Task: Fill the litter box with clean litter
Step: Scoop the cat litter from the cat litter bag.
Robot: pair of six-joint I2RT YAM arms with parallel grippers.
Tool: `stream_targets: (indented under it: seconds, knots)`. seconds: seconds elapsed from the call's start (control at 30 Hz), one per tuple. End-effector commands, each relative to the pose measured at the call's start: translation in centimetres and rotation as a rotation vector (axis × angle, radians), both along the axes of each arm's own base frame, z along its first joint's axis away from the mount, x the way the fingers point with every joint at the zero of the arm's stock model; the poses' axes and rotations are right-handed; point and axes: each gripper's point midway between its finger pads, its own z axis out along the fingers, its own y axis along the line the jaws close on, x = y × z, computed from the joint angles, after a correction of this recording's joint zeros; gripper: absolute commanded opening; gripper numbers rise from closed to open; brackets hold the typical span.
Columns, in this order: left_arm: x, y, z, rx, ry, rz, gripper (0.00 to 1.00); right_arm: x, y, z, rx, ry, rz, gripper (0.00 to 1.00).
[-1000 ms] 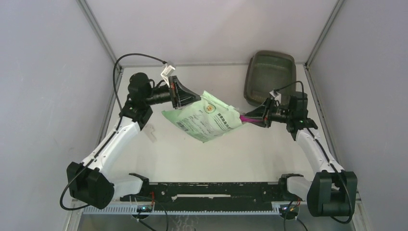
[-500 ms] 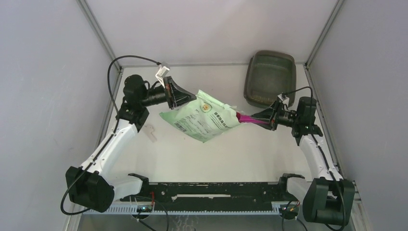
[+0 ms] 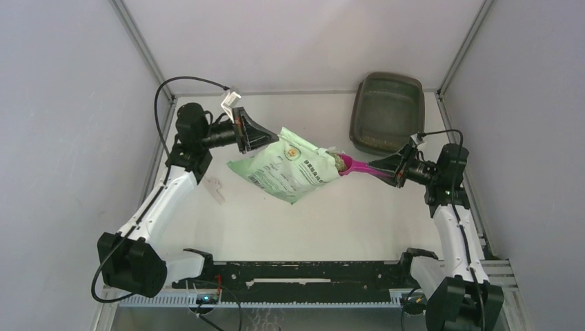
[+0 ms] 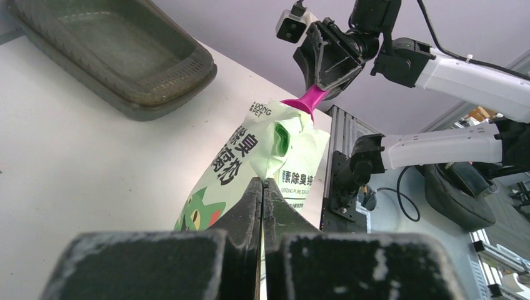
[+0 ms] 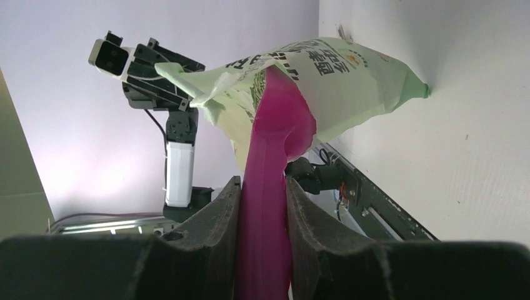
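The litter box point(image 3: 386, 110) sits on the worktop point(image 3: 345, 221) just beyond the right hand point(image 3: 383, 169), which grips the pink scoop point(image 3: 353, 165) — keep its bowl of litter point(image 3: 339, 161) level while leaving the bag point(image 3: 290, 172) that the left hand point(image 3: 274, 141) pinches.

Thin crinkled plastic film on bag point(image 3: 290, 169), printed, faint sheen. Scoop point(image 5: 275, 156): smooth magenta plastic, semi-gloss. Far right, litter box point(image 4: 169, 78): dark translucent plastic, finely ribbed rim. Table point(image 3: 359, 221) white, matt.
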Motion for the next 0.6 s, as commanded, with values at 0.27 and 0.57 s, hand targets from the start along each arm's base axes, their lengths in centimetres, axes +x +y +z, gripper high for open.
stream_targets:
  seconds: [0.27,0.57]
  knots:
    - [0.1,1.0,2.1,-0.008,-0.048,-0.039,0.00,-1.9,-0.3,-0.1,0.076,-0.035,-0.023,0.00]
    - [0.2,0.8,1.9,-0.035,-0.033,-0.059,0.00,-1.0,0.8,0.6,0.185,-0.072,-0.012,0.00]
